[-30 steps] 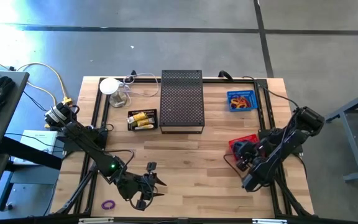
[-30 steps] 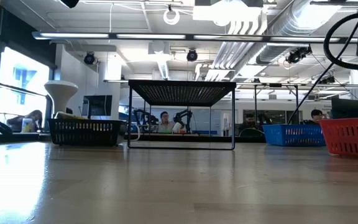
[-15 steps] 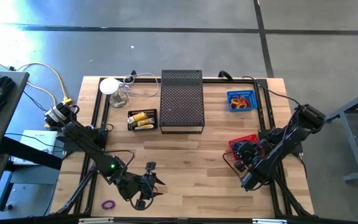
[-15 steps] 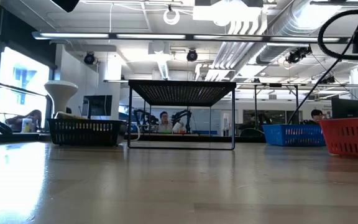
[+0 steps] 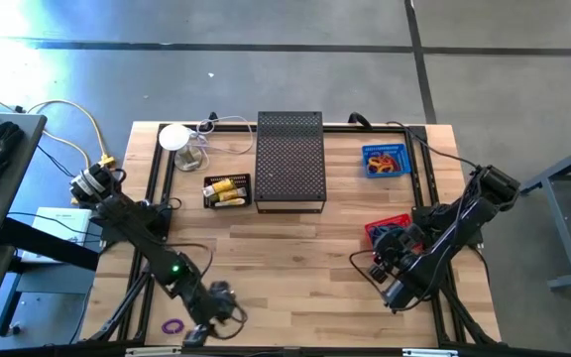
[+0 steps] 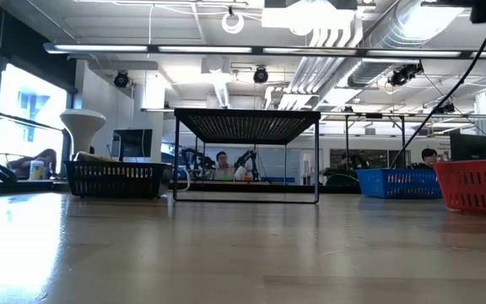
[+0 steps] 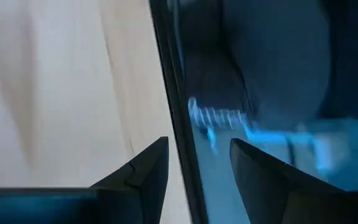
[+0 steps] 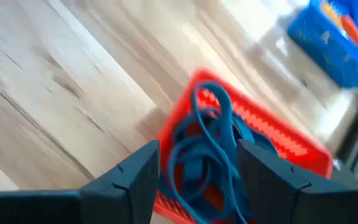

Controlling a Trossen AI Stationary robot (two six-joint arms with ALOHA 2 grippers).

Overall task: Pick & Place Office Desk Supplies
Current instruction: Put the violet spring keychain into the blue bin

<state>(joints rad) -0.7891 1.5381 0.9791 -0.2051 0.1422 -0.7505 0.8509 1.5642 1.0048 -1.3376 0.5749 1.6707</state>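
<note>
Left gripper (image 5: 198, 332) now sits at the near edge of the bench (image 5: 295, 268), turned toward that edge, closer to the purple rubber band (image 5: 172, 325) than a second ago, when it hung further in over the wood; left wrist view shows its fingers (image 7: 143, 174) apart with nothing between them, over the bench rim. Purple band lies alone near the near-left corner, unmoved. Right gripper (image 5: 383, 260) has opened since a second ago and pulled back slightly from the red basket (image 5: 398, 222); in the right wrist view its fingers (image 8: 135, 175) stand apart, empty, just above the basket, where blue rubber bands (image 8: 205, 140) lie piled inside. Red basket sits near the right edge. Wide bare wood between the two arms across the near half. Further back, black mesh stand (image 5: 289, 160) mid-bench toward the far edge, black basket (image 5: 227, 190) with yellow pieces (image 5: 228, 188) touching its left side. Blue basket (image 5: 385, 161) with orange and red bands near the far-right corner. White cup-like object (image 5: 175, 138) near the far-left corner. Low view shows people seated in the room beyond.
</note>
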